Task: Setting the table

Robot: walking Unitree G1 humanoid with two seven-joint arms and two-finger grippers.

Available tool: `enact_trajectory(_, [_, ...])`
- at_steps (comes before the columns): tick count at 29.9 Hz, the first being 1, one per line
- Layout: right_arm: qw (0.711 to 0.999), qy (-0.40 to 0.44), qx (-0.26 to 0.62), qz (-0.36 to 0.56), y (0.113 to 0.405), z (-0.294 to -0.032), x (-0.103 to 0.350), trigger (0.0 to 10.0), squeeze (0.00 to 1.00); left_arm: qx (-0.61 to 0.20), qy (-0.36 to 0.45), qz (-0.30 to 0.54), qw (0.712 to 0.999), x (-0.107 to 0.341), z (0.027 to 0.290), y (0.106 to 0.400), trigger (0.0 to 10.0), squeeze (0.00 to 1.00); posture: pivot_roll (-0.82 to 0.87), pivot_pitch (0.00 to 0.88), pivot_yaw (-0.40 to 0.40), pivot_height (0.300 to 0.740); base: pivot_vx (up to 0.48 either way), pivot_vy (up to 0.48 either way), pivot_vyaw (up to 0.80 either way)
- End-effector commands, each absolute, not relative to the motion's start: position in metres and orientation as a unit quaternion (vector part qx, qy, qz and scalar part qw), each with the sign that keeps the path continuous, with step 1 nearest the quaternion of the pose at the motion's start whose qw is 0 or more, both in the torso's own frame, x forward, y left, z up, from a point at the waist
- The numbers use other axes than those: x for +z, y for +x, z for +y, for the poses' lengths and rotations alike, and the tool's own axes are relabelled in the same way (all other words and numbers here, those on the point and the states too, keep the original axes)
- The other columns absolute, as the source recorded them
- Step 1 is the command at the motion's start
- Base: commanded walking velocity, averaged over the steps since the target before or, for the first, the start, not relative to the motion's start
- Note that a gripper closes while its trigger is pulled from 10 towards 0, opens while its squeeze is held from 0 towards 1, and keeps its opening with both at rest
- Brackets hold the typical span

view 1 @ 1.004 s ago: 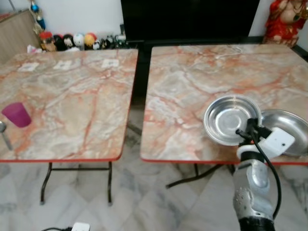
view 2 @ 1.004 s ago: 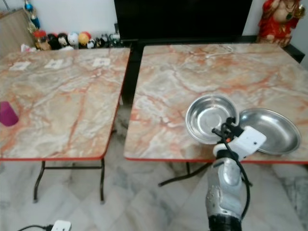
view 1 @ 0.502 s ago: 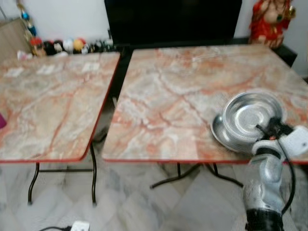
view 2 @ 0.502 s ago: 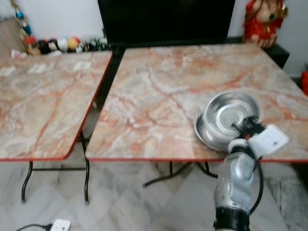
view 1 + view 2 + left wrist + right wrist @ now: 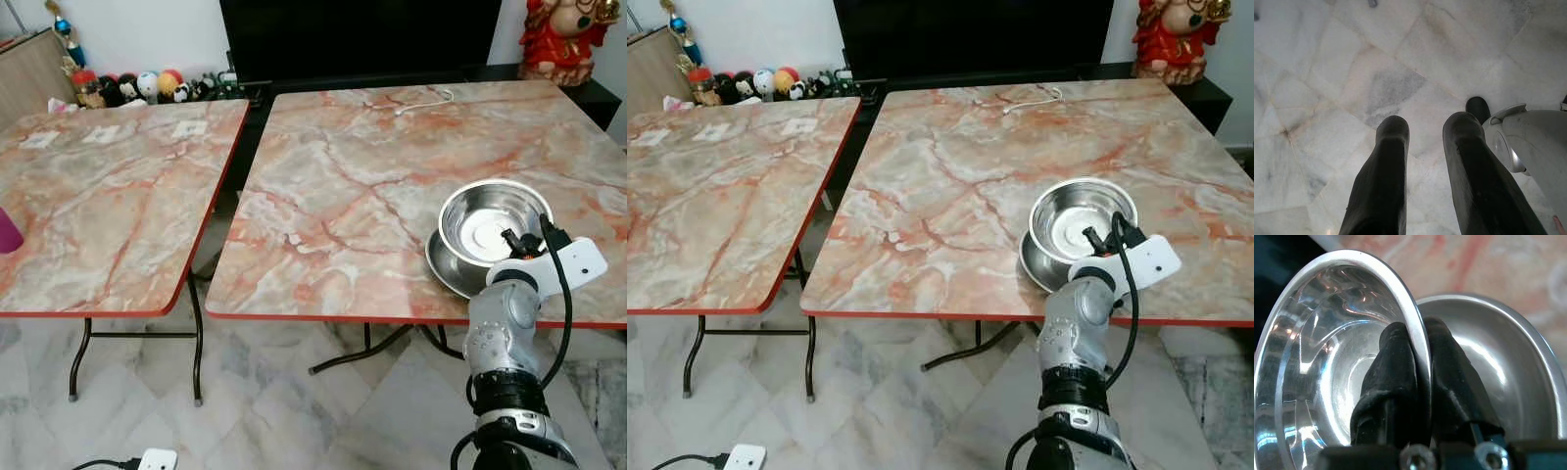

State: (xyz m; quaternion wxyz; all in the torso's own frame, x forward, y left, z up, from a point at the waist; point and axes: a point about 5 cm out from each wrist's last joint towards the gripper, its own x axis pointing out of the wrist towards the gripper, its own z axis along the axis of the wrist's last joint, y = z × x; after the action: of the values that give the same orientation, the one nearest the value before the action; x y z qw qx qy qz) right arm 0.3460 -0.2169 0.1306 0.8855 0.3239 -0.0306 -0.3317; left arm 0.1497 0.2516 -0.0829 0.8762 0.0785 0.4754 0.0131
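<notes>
Steel bowl (image 5: 490, 220), round, shiny, held above 2nd steel dish (image 5: 443, 269) on marble table (image 5: 343, 206); right gripper (image 5: 1418, 340) pinching bowl rim. Left gripper (image 5: 1425, 127) fingers apart, w/ nothing held.

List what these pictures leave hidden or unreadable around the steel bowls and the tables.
- Lower round steel plate: the shiny steel bowl held by the right claw covers most of it in the eye views.
- Pink cup: cut by the left eye view's edge.
- White cards on the left marble table: too small to read.
</notes>
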Motion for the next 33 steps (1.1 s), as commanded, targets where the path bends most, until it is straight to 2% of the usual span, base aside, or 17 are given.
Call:
enact_trajectory(1, [0.878,0.331,-0.345,-0.028,0.348,-0.213,0.132,10.0,0.0,0.021,0.086,0.478,0.874,-0.082,0.258,0.148,10.0,0.0,-0.08,0.032,0.082,0.74,0.0,0.0,0.0])
enact_trajectory(6, [0.874,0.328,-0.359,-0.011,0.342,-0.208,0.122,10.0,0.0,0.022,0.085,0.478,0.874,-0.082,0.258,0.147,10.0,0.0,-0.08,0.036,0.081,0.74,0.0,0.0,0.0])
enact_trajectory(7, [0.864,0.342,-0.369,0.001,0.339,-0.207,0.116,10.0,0.0,0.022,0.085,0.477,0.874,-0.082,0.258,0.147,10.0,0.0,-0.09,0.036,0.083,0.74,0.0,0.0,0.0])
enact_trajectory(13, [0.849,0.352,-0.395,-0.009,0.336,-0.214,0.115,10.0,0.0,0.022,0.084,0.477,0.875,-0.082,0.259,0.147,10.0,0.0,-0.08,0.037,0.083,0.74,0.0,0.0,0.0])
enact_trajectory(24, [0.843,0.354,-0.404,-0.015,0.337,-0.223,0.117,10.0,0.0,0.022,0.085,0.478,0.874,-0.082,0.259,0.147,10.0,0.0,-0.08,0.037,0.081,0.74,0.0,0.0,0.0])
enact_trajectory(25, [0.844,0.357,-0.401,-0.014,0.337,-0.223,0.117,10.0,0.07,0.022,0.085,0.478,0.874,-0.082,0.259,0.147,10.0,0.0,-0.08,0.037,0.081,0.74,0.0,0.0,0.0])
enact_trajectory(26, [0.844,0.358,-0.399,-0.013,0.338,-0.223,0.117,10.0,0.07,0.022,0.085,0.478,0.874,-0.082,0.259,0.147,10.0,0.0,-0.08,0.037,0.081,0.74,0.0,0.0,0.0])
enact_trajectory(27, [0.845,0.358,-0.397,-0.012,0.338,-0.222,0.116,10.0,0.46,0.022,0.085,0.478,0.874,-0.082,0.259,0.147,10.0,0.0,-0.08,0.038,0.08,0.74,0.0,0.0,0.0])
enact_trajectory(28, [0.848,0.361,-0.388,-0.007,0.339,-0.22,0.115,10.0,0.76,0.022,0.085,0.478,0.874,-0.082,0.259,0.146,10.0,0.0,-0.08,0.038,0.081,0.74,0.0,0.0,0.0])
enact_trajectory(33, [0.853,0.366,-0.373,-0.001,0.342,-0.215,0.114,10.0,0.69,0.023,0.086,0.478,0.874,-0.082,0.259,0.146,10.0,0.0,-0.08,0.038,0.081,0.74,0.0,0.0,0.0])
